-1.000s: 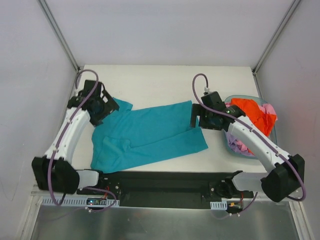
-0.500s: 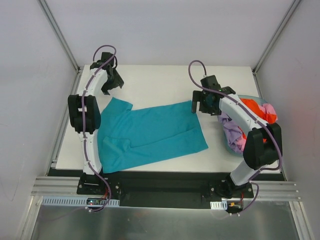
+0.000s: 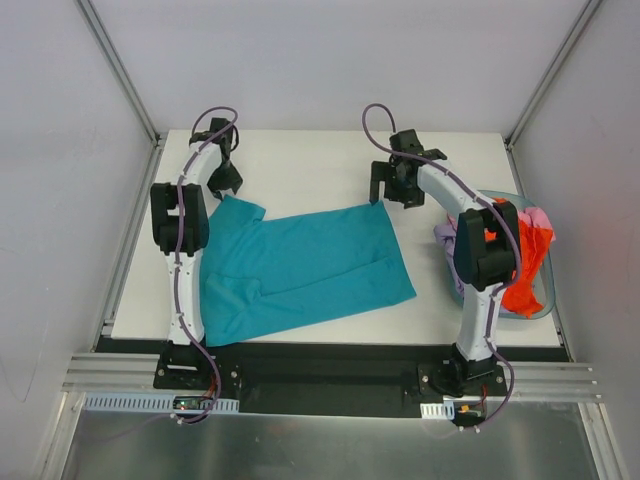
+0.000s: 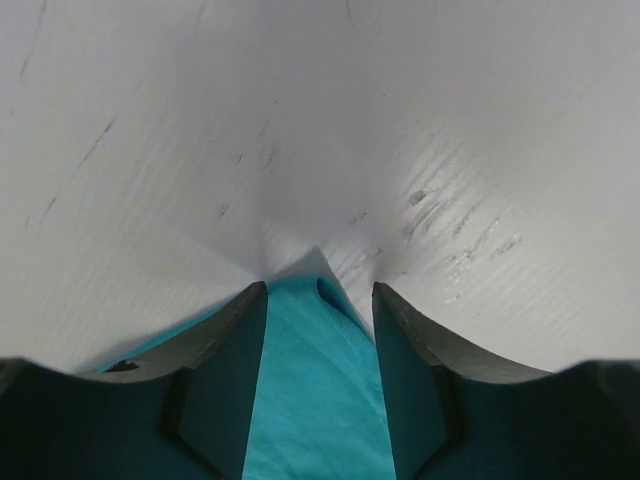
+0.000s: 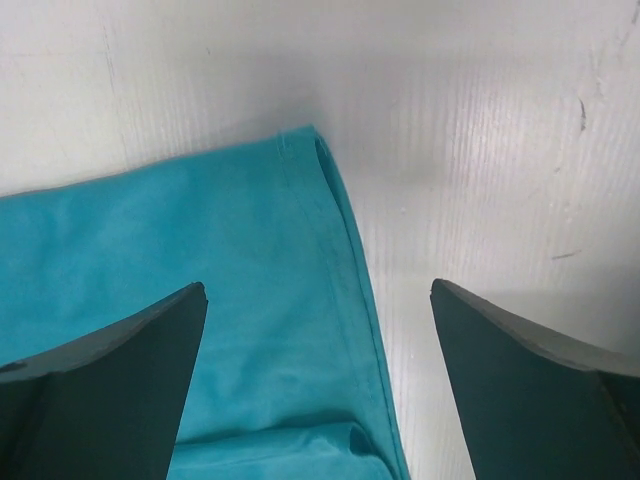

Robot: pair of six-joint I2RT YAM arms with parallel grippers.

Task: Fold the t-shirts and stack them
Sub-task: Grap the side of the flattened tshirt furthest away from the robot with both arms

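A teal t-shirt lies spread flat on the white table. My left gripper is at its far left corner. In the left wrist view the jaws of that gripper are partly narrowed but still apart, with the teal corner lying between them. My right gripper hovers over the far right corner. Seen from the right wrist, this gripper stands wide open astride the teal hem. An orange-red shirt, a pink one and a lavender one are bunched in the tub.
The bluish see-through tub sits at the table's right edge, with the orange-red shirt lying inside its near rim. Grey walls enclose the table on three sides. Both arms stretch from the near edge to the far half.
Both arms have reached toward the far side. The left gripper went from the sleeve to the far left corner and its jaws narrowed. The right gripper moved onto the far right corner.
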